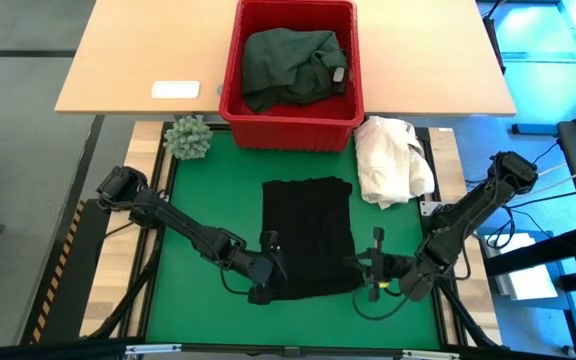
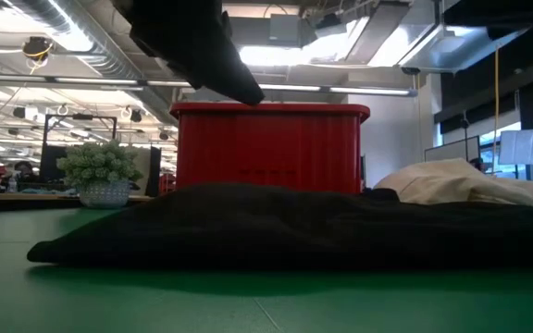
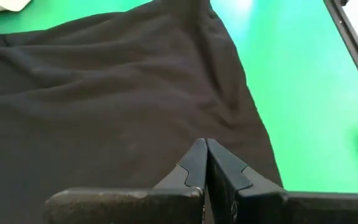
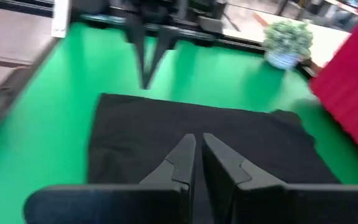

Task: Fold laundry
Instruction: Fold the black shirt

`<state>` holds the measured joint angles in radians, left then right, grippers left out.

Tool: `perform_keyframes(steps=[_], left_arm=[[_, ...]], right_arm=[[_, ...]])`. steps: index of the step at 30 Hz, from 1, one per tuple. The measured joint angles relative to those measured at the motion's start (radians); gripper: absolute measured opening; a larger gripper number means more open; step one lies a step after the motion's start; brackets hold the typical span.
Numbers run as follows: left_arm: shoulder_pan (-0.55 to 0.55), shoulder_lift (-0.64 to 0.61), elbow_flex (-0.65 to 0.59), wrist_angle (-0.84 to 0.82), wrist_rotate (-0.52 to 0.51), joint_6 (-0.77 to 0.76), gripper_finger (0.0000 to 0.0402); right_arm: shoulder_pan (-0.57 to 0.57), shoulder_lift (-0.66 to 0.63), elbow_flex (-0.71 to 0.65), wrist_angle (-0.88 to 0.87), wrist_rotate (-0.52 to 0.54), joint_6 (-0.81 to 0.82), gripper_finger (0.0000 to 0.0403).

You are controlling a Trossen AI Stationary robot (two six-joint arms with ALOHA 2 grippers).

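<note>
The black garment (image 1: 308, 237) lies spread flat on the green mat (image 1: 208, 190), roughly in the mat's middle, its long side running away from me toward the red basket (image 1: 290, 128). A second piece of laundry, the dark green garment (image 1: 290, 65), sits bunched inside that basket, which stands on the wooden table (image 1: 138, 60) at the mat's far edge.

My left pincer (image 1: 265, 268) is at the near left corner of the black garment, fingers pressed together with nothing between them; from my left wrist I see the fingers (image 3: 194, 163) poised over the cloth's edge. My right pincer (image 1: 376, 268) is just beside the garment's near right corner, fingers almost touching, and I cannot see any cloth caught in them.

Right of the basket a cream-white cloth heap (image 1: 393, 158) rests partly on the mat. A small potted plant (image 1: 188, 137) stands at the basket's left, and a white card (image 1: 175, 90) lies on the table beyond it
</note>
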<state>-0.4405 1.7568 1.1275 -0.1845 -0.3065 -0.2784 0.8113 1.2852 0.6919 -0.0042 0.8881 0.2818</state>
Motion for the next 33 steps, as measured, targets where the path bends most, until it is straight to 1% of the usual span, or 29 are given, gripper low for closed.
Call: perform_keyframes(steps=[2, 3, 6, 8, 10, 14, 17, 19, 21, 26, 29, 33], left_arm=[[0.003, 0.003, 0.000, 0.007, -0.001, 0.000, 0.0000], [0.005, 0.003, 0.000, 0.013, 0.008, 0.000, 0.0000], [0.011, 0.003, 0.000, 0.011, 0.058, 0.014, 0.0000], [0.011, 0.003, 0.000, 0.006, 0.063, 0.044, 0.0000], [0.011, 0.003, 0.000, 0.005, 0.097, 0.054, 0.0006], [0.009, 0.007, 0.000, -0.035, 0.223, 0.062, 0.0042], [-0.008, 0.035, 0.002, -0.031, 0.303, 0.033, 0.0081], [-0.024, 0.043, 0.000, -0.047, 0.325, 0.041, 0.0109], [-0.036, 0.041, 0.000, -0.044, 0.320, 0.044, 0.0137], [-0.063, 0.037, 0.001, -0.041, 0.224, 0.043, 0.0192], [-0.085, 0.037, 0.001, -0.059, 0.187, 0.021, 0.0211], [-0.111, 0.037, 0.001, -0.072, 0.127, 0.020, 0.0218]], right_arm=[[-0.032, 0.001, 0.000, -0.002, -0.018, -0.002, 0.0030], [-0.050, 0.001, 0.000, -0.003, -0.048, -0.002, 0.0030], [-0.090, 0.001, 0.000, -0.032, -0.181, -0.002, 0.0030], [-0.108, 0.001, 0.000, -0.063, -0.266, -0.002, 0.0030], [-0.121, 0.001, 0.000, -0.096, -0.350, 0.000, 0.0030], [-0.126, 0.001, 0.000, -0.111, -0.473, 0.001, 0.0042], [-0.137, 0.010, 0.001, -0.093, -0.561, 0.002, 0.0070], [-0.138, 0.016, 0.001, -0.094, -0.601, 0.010, 0.0095], [-0.138, 0.023, 0.001, -0.093, -0.615, 0.019, 0.0124], [-0.138, 0.027, 0.002, -0.087, -0.650, 0.039, 0.0196], [-0.133, 0.028, 0.031, -0.119, -0.682, 0.060, 0.0230], [-0.122, 0.041, 0.093, -0.197, -0.664, 0.047, 0.0254]])
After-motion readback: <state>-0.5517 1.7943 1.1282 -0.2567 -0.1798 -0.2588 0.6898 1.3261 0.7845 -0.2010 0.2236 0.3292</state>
